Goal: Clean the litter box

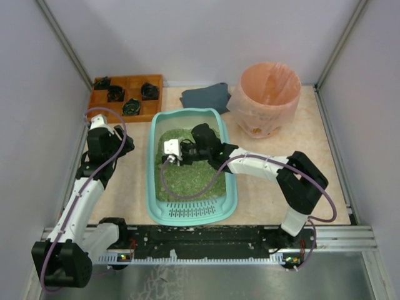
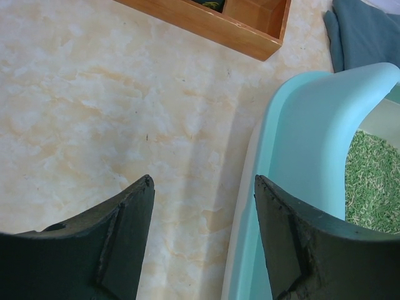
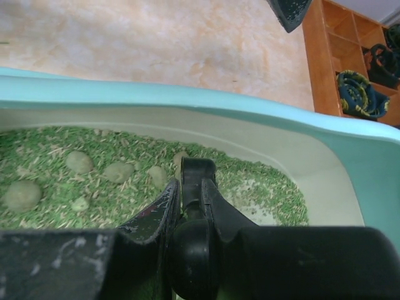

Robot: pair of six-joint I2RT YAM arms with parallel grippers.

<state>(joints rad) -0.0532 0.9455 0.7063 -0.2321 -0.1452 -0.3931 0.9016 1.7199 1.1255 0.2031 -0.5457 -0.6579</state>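
The right end effector (image 3: 190, 209) grips a black handle (image 3: 199, 172), low over green litter (image 3: 56, 215) in the litter box (image 3: 187, 100) on the bench (image 1: 128, 187). Clumps (image 3: 79, 162) lie near; a tilted lift may spill them. The left end effector (image 2: 203, 187) stands open just outside the box wall.

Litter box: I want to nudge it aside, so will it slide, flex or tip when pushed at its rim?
The litter box would probably slide rather than tip: it sits low and wide on the smooth table. Its thin plastic rim may flex a little. The green litter adds some weight and could shift.
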